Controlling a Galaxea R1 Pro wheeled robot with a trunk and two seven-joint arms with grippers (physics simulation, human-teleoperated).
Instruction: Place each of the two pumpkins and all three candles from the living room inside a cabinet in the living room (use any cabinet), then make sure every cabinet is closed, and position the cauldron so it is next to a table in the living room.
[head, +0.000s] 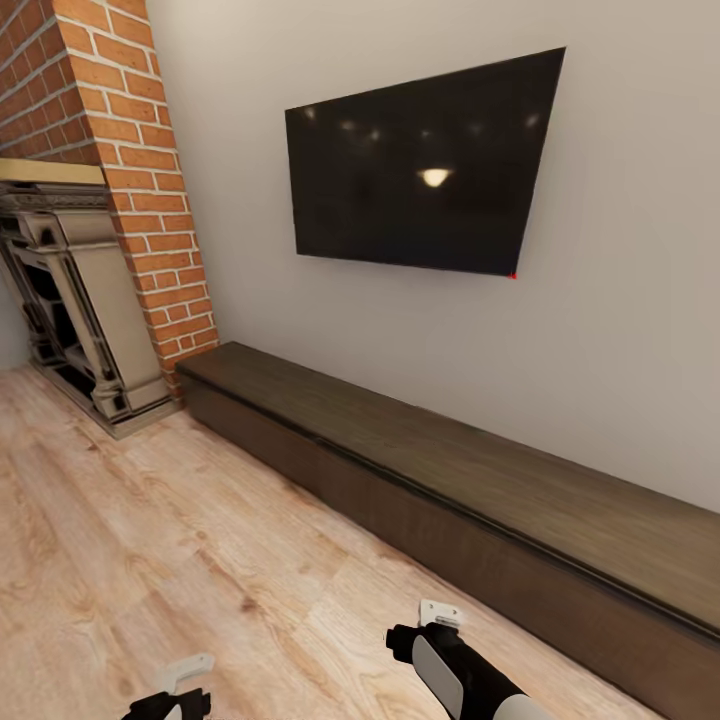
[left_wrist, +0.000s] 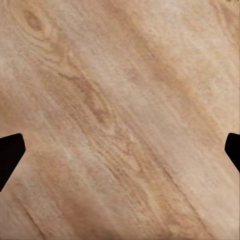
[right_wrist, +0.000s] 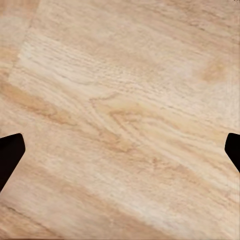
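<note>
The long low dark-brown cabinet (head: 450, 480) runs along the wall from the brick column toward the lower right, its fronts closed and its top bare. Pumpkins, candles and cauldron are out of view. At the head view's bottom edge my left arm (head: 175, 695) and right arm (head: 450, 660) hang low over the wood floor, short of the cabinet. In the left wrist view the left gripper (left_wrist: 120, 150) is open, with dark fingertips (left_wrist: 10, 155) at both edges and bare floor between them. The right gripper (right_wrist: 120, 152) is open too, fingertips (right_wrist: 10, 155) wide apart above floorboards.
A black television (head: 420, 165) hangs on the pale wall above the cabinet. A red brick chimney column (head: 130, 150) and a grey stone fireplace (head: 70, 300) stand at the left. Light wood floor (head: 150, 540) stretches in front of the cabinet.
</note>
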